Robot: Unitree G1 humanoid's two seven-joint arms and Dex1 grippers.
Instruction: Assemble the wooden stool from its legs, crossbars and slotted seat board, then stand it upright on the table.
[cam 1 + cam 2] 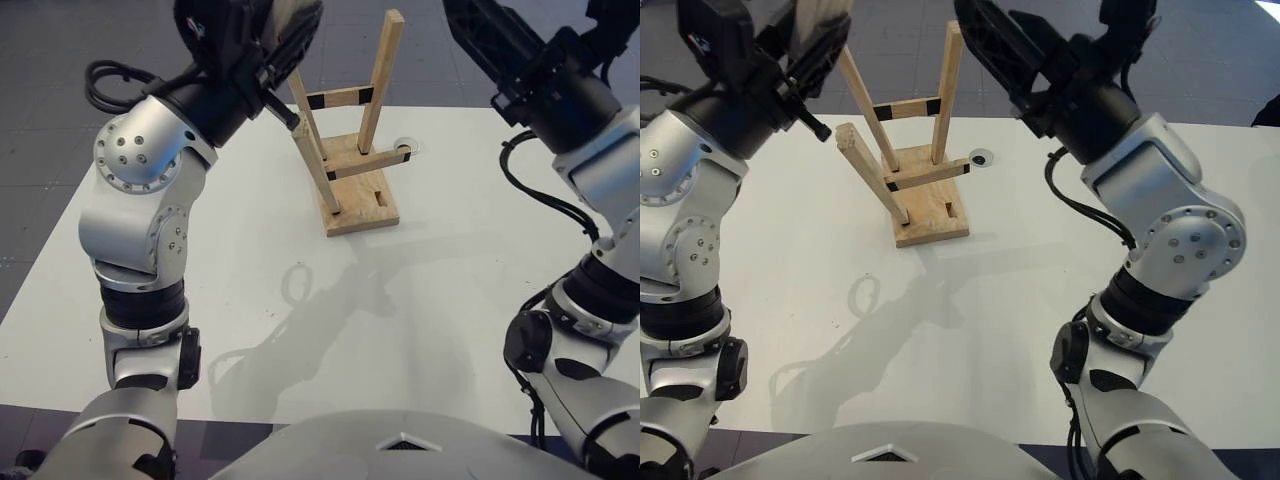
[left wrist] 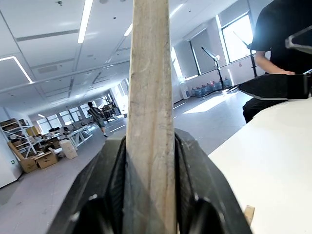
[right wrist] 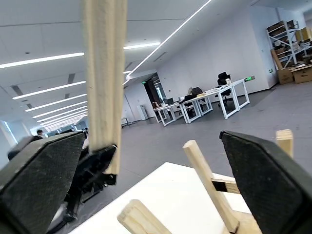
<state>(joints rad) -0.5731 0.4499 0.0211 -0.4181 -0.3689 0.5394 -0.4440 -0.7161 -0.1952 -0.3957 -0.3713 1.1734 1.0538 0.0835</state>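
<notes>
I see the white rectangular table (image 1: 450,330) spread under both arms. Toward its far middle sits the part-built pale wooden stool (image 1: 352,163), upside down. Its slotted seat board (image 1: 372,212) lies flat on the table, with legs rising from it and black-ended crossbars (image 1: 340,97) linking them. My left gripper (image 2: 150,175), raised just left of the stool, pinches a loose pale wooden leg (image 2: 148,73). My right gripper (image 3: 156,185) hangs above the stool's right side, fingers spread wide.
</notes>
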